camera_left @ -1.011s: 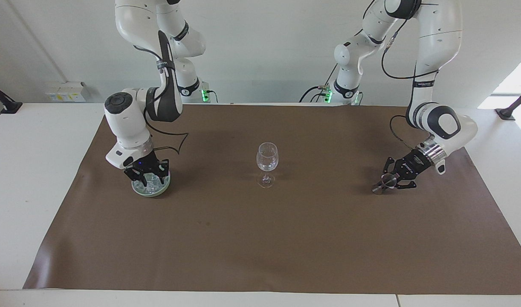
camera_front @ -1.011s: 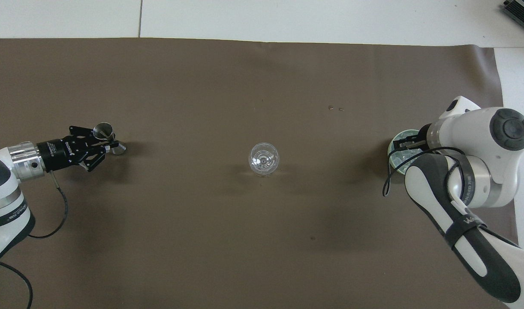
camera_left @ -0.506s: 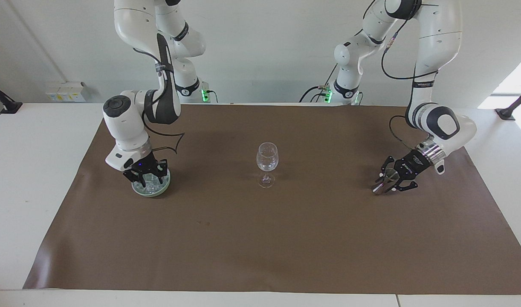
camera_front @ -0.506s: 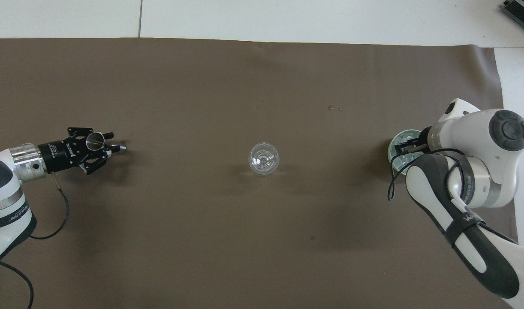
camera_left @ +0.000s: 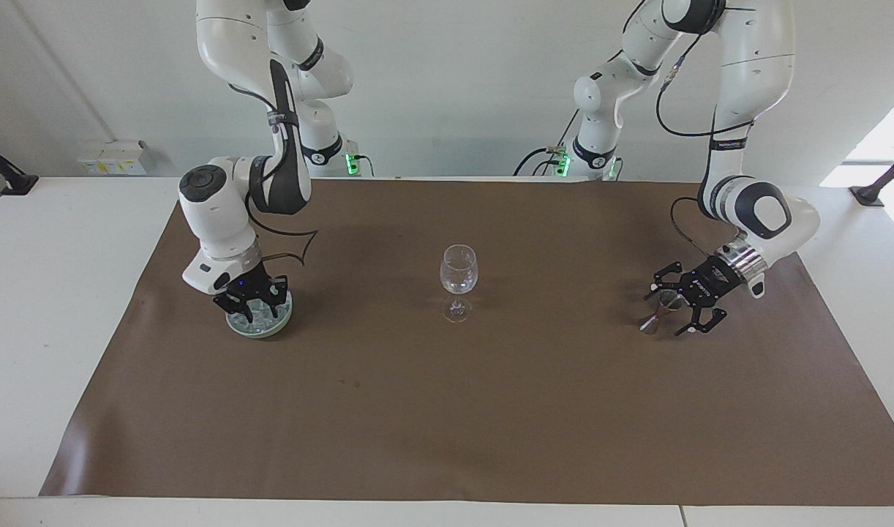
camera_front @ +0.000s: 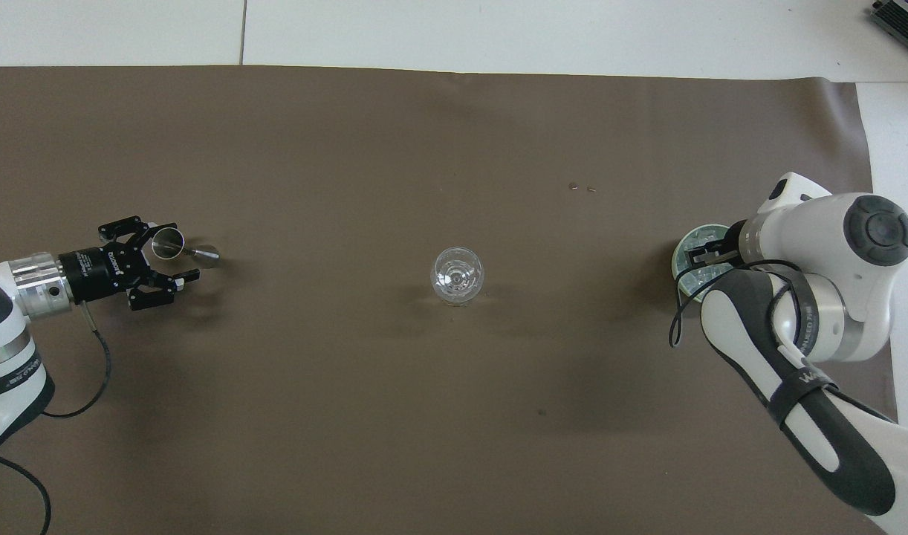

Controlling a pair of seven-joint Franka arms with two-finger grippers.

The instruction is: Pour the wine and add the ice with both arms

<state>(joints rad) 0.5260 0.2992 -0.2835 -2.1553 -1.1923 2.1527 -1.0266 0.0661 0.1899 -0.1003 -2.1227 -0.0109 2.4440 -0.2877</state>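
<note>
Left gripper (camera_left: 666,311), fingers spread wide, flanks a small metal jigger (camera_left: 660,310) standing on the brown mat (camera_left: 491,410); right gripper (camera_left: 251,301) reaches into a pale green dish (camera_left: 260,325) of ice (camera_left: 264,318), finger state unclear; empty wine glass (camera_left: 458,274) stands between them

Brown mat (camera_left: 447,410) over white table (camera_left: 44,307); two tiny specks (camera_front: 581,187) on the mat — grey

Robotics lab: two white arms (camera_left: 249,88) bolted at white table (camera_left: 52,293), brown mat (camera_left: 491,410), bare wall.
</note>
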